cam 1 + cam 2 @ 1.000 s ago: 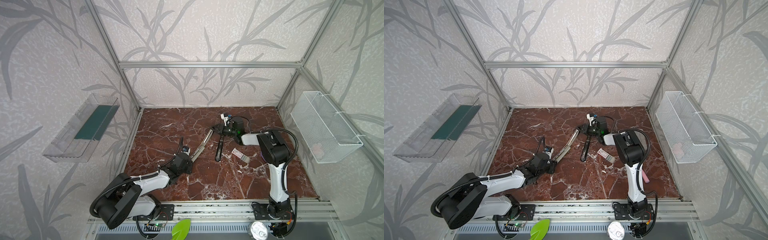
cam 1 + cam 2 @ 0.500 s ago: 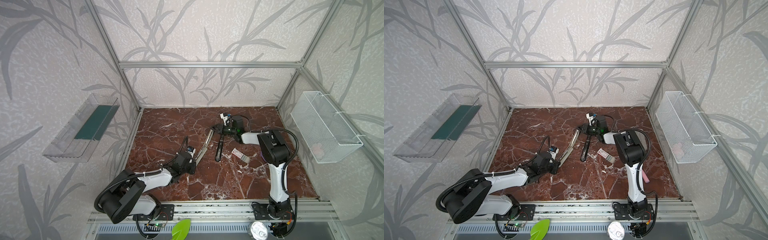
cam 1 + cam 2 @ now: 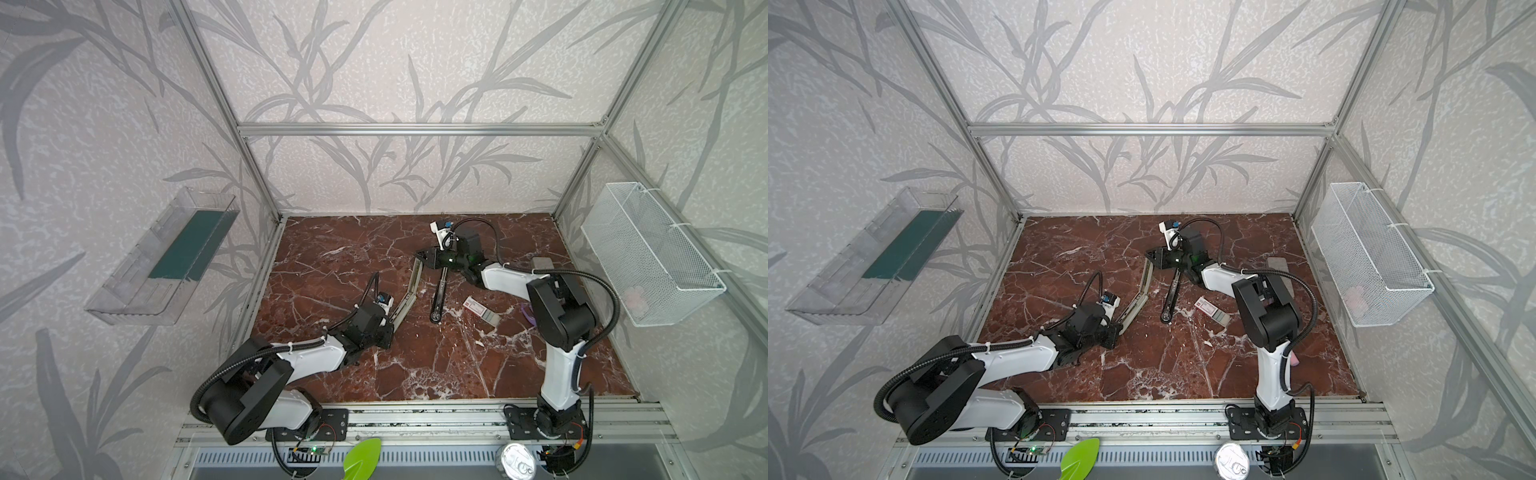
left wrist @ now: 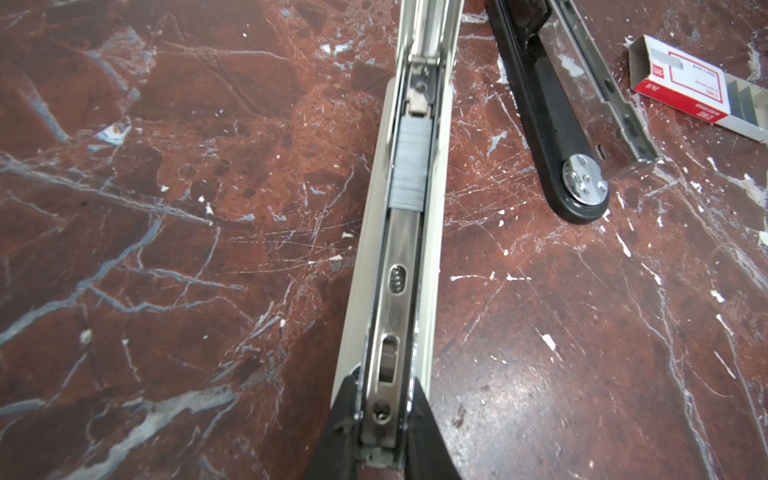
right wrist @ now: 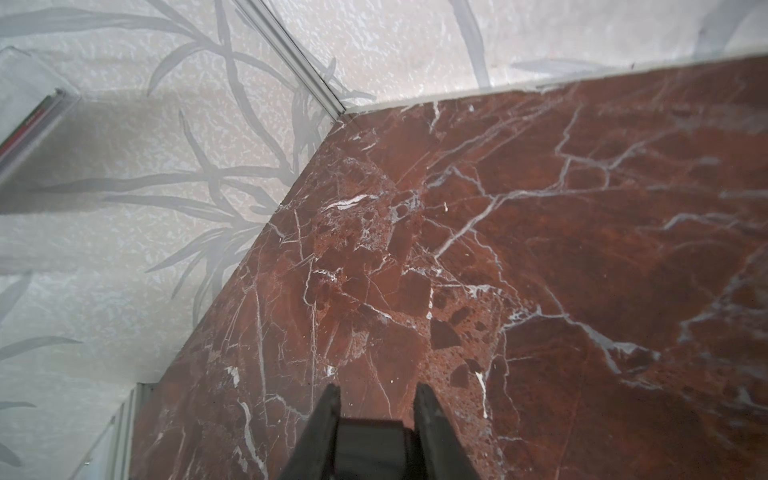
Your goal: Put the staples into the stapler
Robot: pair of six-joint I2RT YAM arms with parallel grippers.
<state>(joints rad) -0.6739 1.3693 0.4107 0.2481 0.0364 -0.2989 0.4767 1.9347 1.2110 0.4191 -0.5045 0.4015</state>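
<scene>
The stapler lies splayed open on the marble floor in both top views. Its two pale halves spread from a hinge midway; the black tool beside it is a separate thing. My left gripper (image 3: 390,322) (image 4: 384,399) is shut on the tip of the near half (image 4: 415,249). A grey staple strip (image 4: 411,162) sits in that half's open channel. My right gripper (image 3: 430,257) (image 5: 377,399) is shut on the raised end of the stapler's far half. The staples box (image 3: 480,309) (image 4: 690,91), white with red print, lies right of the black tool, its grey inner part slid out.
A long grey block (image 3: 542,264) lies behind the right arm. A pink-and-purple stick (image 3: 528,313) shows partly beside that arm. A white wire basket (image 3: 648,253) hangs on the right wall and a clear tray (image 3: 166,257) on the left wall.
My left gripper has slid forward onto the tip of the stapler's near half and closed on it. The right arm has risen a little and shifted sideways.
</scene>
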